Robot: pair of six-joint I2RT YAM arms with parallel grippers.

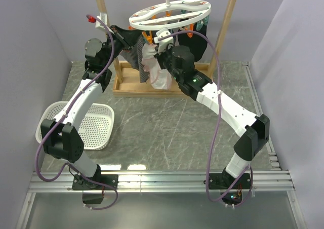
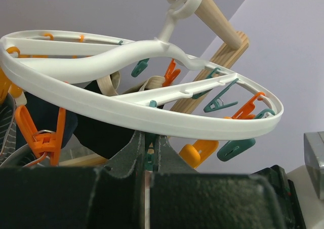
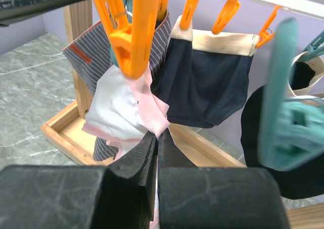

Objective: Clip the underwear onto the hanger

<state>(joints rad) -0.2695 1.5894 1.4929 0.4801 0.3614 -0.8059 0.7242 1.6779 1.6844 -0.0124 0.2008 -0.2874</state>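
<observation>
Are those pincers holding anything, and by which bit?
The right pincer pinches the underwear by its pink trim, below the orange clip. The left pincer is shut under the hanger; it most likely grips something thin.

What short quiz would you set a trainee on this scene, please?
1. True or false: the white oval plastic ring hanger hangs from the top bar of the wooden frame rack.
2. In the right wrist view, which colour is the plastic clip directly above the small white briefs with pink trim? A teal, B orange, C black.
3. Fill in: the ____ gripper is shut on the briefs' pink trim.

Key: 1 true. 2 B. 3 right; the right gripper has its fingers closed on the trim.
</observation>
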